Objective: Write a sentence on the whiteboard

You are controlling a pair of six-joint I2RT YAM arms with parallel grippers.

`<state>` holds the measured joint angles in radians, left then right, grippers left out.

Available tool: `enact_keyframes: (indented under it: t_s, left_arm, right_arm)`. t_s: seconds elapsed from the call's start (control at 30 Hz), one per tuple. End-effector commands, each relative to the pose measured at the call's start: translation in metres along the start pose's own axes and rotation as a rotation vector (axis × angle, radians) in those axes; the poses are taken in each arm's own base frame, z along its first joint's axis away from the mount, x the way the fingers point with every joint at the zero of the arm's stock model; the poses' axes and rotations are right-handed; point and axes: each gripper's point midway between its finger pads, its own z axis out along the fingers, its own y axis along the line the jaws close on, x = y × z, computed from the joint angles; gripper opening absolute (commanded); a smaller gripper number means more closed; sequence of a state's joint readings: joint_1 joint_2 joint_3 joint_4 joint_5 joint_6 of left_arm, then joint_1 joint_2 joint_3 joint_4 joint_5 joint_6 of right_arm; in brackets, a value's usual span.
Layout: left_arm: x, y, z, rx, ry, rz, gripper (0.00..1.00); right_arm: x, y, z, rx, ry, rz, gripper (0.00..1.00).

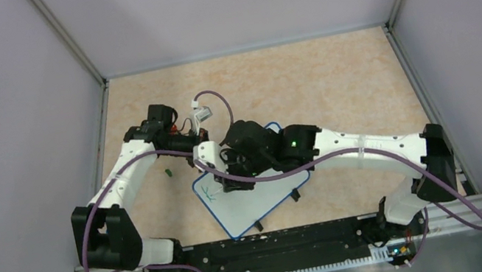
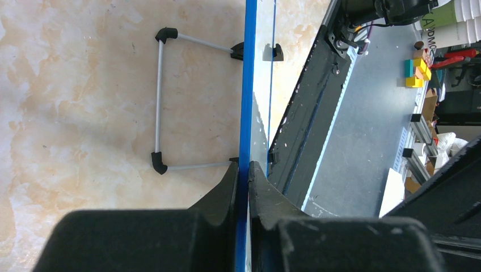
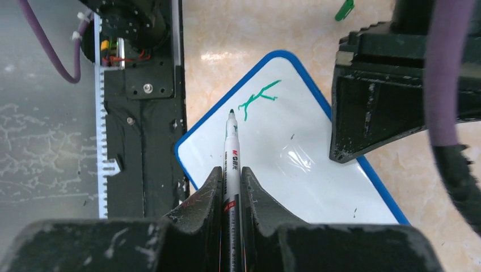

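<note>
Beige and mottled like stone, the table (image 1: 333,82) has a smooth, faintly glossy top. On it, just ahead of the arms' bases, the whiteboard (image 1: 268,198) stands tilted. It is a shiny white rectangle with rounded corners and a thin blue rim, set askew to the table's edges. Small black clip feet (image 1: 296,196) sit on the long edge nearest the bases. The left wrist view sees the board edge-on, and a thin grey wire stand (image 2: 160,102) with black corner pieces juts from its rim (whether it props the board up cannot be told). Of the sentence (image 3: 258,100) only a small branching green stroke shows, near one rounded corner.

The left arm climbs from its base toward the far left, bends sharply and folds back toward the middle. The left gripper (image 2: 245,168) is clamped on the board's blue rim, with one blunt black finger on each face. The right arm reaches from its base leftward over the board. The right gripper (image 3: 231,173) is closed on a marker (image 3: 232,144), a slim white printed barrel with a dark green tip that points out along the fingers. The tip is just beside the stroke, and whether it touches the board cannot be told. A small green cap (image 1: 168,171) lies on the table to the left, apart from the board.
</note>
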<state>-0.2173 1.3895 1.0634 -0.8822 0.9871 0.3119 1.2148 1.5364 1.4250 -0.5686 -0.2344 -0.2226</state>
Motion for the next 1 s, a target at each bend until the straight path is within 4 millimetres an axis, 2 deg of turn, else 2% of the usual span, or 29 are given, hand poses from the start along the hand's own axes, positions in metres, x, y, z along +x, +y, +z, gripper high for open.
enact_keyframes:
  t_s: [0.0,0.13,0.2,0.3,0.4,0.5,0.57,0.67,0.83,0.97]
  left_arm:
    - [0.009,0.004,0.003,-0.038,0.03,-0.006,0.0]
    - [0.009,0.004,0.003,-0.041,0.03,-0.005,0.0]
    - [0.009,0.004,0.003,-0.042,0.028,-0.003,0.0]
    - [0.009,0.004,0.003,-0.043,0.028,-0.001,0.0]
    - [0.009,0.004,0.003,-0.041,0.029,-0.002,0.0]
    - [0.009,0.005,0.003,-0.04,0.03,-0.005,0.0]
    - [0.009,0.005,0.003,-0.039,0.032,-0.006,0.0]
    - [0.009,0.005,0.004,-0.039,0.033,-0.007,0.0]
    - [0.01,0.006,0.004,-0.039,0.035,-0.011,0.0]
    - [0.01,0.006,0.004,-0.04,0.036,-0.011,0.0]
  right_arm:
    - [-0.043,-0.008,-0.026,0.055,-0.121,0.055,0.0]
    - [-0.044,0.002,-0.03,-0.002,-0.12,0.041,0.0]
    - [-0.041,0.001,-0.029,0.009,-0.108,0.052,0.0]
    - [-0.027,0.011,-0.027,-0.061,-0.077,-0.041,0.0]
    - [-0.017,0.013,-0.022,-0.072,-0.071,-0.062,0.0]
    - [-0.006,-0.002,-0.011,0.008,-0.041,-0.031,0.0]
    - [-0.002,0.002,-0.008,-0.01,-0.032,-0.051,0.0]
    - [-0.003,0.002,-0.004,-0.012,-0.066,-0.056,0.0]
    - [-0.006,-0.017,0.003,0.084,-0.077,-0.039,0.0]
    - [-0.009,-0.024,0.009,0.116,-0.087,-0.033,0.0]
